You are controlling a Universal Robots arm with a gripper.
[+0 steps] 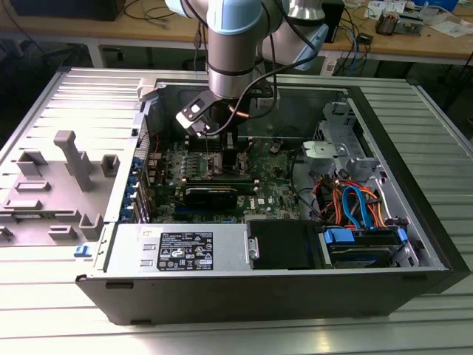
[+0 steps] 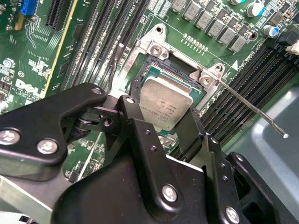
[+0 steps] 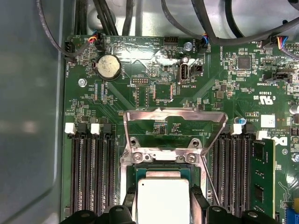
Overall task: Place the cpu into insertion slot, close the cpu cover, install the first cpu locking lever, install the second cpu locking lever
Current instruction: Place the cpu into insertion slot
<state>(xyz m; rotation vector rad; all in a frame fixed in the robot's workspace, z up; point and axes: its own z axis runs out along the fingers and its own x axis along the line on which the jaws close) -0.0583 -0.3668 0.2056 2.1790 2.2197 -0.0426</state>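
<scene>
Pincer (image 2: 161,119) narrowed, pinching cpu (image 2: 166,102) by two opp. edges at socket (image 2: 140,79), mid-motherboard (image 3: 117,93) btwn RAM slots (image 3: 91,177). Cpu flat, metal top up; square, no long axis. Cpu cover (image 3: 177,113) flipped open.

Matt silver-grey metal tops the cpu (image 2: 166,105); the cpu cover (image 3: 205,115) is bright, bare, shiny metal. The gripper (image 2: 158,112) looks matt black, above a glossy green circuit board (image 3: 117,107).
</scene>
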